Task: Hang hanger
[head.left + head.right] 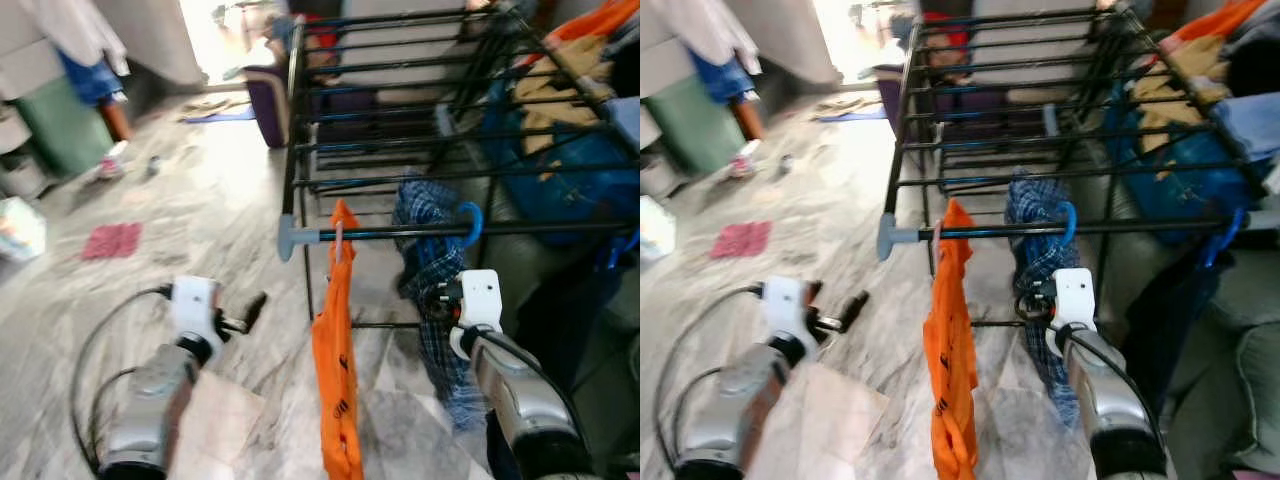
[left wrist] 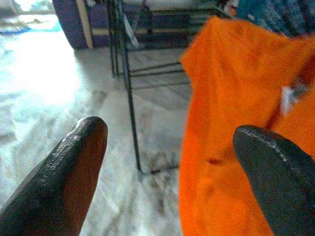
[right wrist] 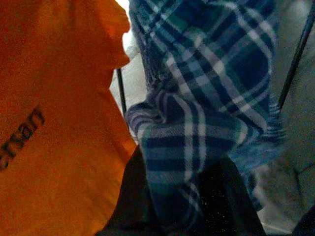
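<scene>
Hanger: a blue plastic hanger hook (image 1: 470,224) sat curled over the front black metal bar (image 1: 540,229) of the black wire drying rack (image 1: 400,100), carrying a blue-and-white plaid cloth garment (image 1: 425,240) that hung beneath it.
Right gripper: the right gripper (image 3: 184,196) was pinched on the lower folds of the plaid garment, its dark fingers pressed into the cloth on either side.
Left gripper: the left gripper (image 2: 170,167) hung low over the grey marble floor (image 1: 200,200) with its two black fingers spread wide and nothing between them, just beside the hanging orange T-shirt (image 1: 338,370).
Risk, tug: because the right gripper was closed on the cloth, any pull-back before letting go would probably drag the hook along the bar or lift it off.
Risk, neighbour: the orange T-shirt hung close beside the plaid garment, so a sideways sweep of either arm could snag it and pull it from the bar.
Risk, seating: the hook looked only just over the bar well in from its grey end cap (image 1: 287,238); how fully it was seated could not be told.
Head views: these showed hook, bar and both arms together.
Right wrist view: this showed the pinch on the plaid cloth and dark lettering on the orange T-shirt.
Left wrist view: this showed the spread fingers (image 2: 64,177) and the rack's thin legs on the floor.
</scene>
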